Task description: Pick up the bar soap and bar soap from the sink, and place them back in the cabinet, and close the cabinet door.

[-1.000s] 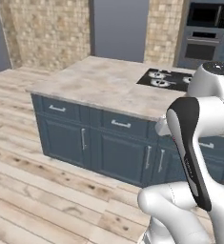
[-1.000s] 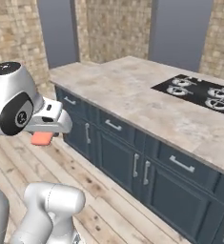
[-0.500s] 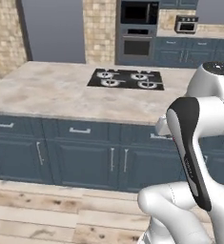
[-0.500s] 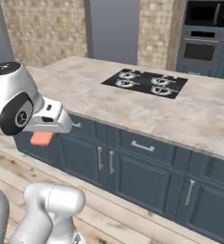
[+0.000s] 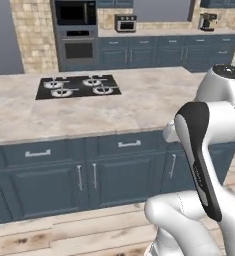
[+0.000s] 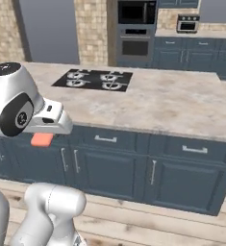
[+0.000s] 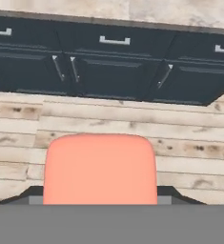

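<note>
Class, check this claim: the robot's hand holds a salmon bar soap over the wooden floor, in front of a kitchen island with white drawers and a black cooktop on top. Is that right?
Not quite. The drawers are dark blue-grey, not white, as the right base view shows. The rest stands: the hand holds the salmon bar soap over the wooden floor, in front of the island with the black cooktop.

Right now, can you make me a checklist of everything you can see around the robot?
Surface: beige stone island counter, bare apart from the hob.
Job's things: one salmon bar soap held in the gripper, also seen under the hand in the right base view.
Clutter: black four-burner hob set into the counter.
Grippers: gripper shut on the bar soap, carried above the wooden floor.
Cables: nothing seen.
Surroundings: blue base cabinets under the counter; wall oven and a toaster oven on the far counter.
</note>
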